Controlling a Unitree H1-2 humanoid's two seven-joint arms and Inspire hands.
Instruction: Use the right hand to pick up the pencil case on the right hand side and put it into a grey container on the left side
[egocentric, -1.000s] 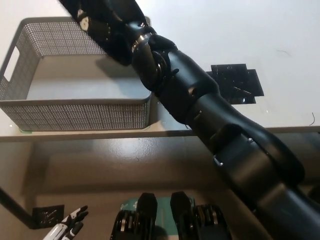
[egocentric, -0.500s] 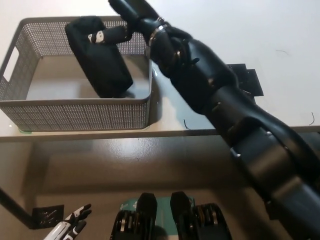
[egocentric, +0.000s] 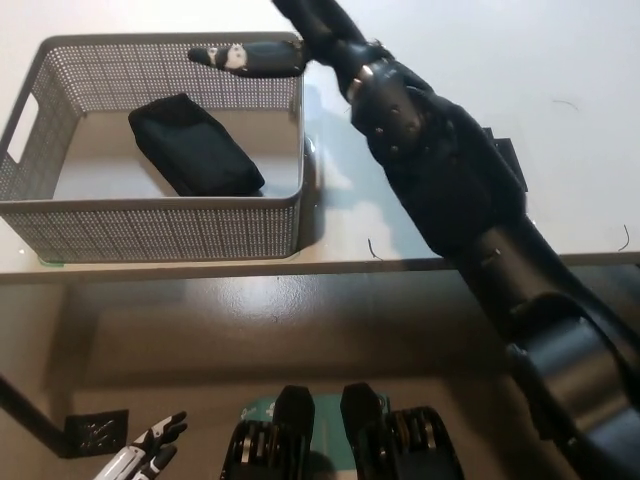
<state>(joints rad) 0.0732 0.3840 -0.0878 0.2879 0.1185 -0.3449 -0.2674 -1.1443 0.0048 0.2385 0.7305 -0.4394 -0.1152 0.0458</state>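
Observation:
The black pencil case (egocentric: 194, 146) lies flat on the floor of the grey mesh container (egocentric: 150, 228) at the left of the white table. My black right hand (egocentric: 252, 57) hovers over the container's far rim, above and beyond the case, fingers spread and holding nothing. Its arm stretches from the bottom right across the table. At the bottom left corner the fingers, thumb and white back part of my left hand (egocentric: 148, 453) show, resting below the table edge.
A black marker patch (egocentric: 505, 160) on the table is mostly hidden by my right arm. The table's front edge (egocentric: 300, 268) runs across the middle. A small black tag (egocentric: 95, 430) sits low at the left.
My right hand has let go of the pencil case, which now lies flat in the container. The hand has lifted up and back toward the far rim; the arm has swung right.

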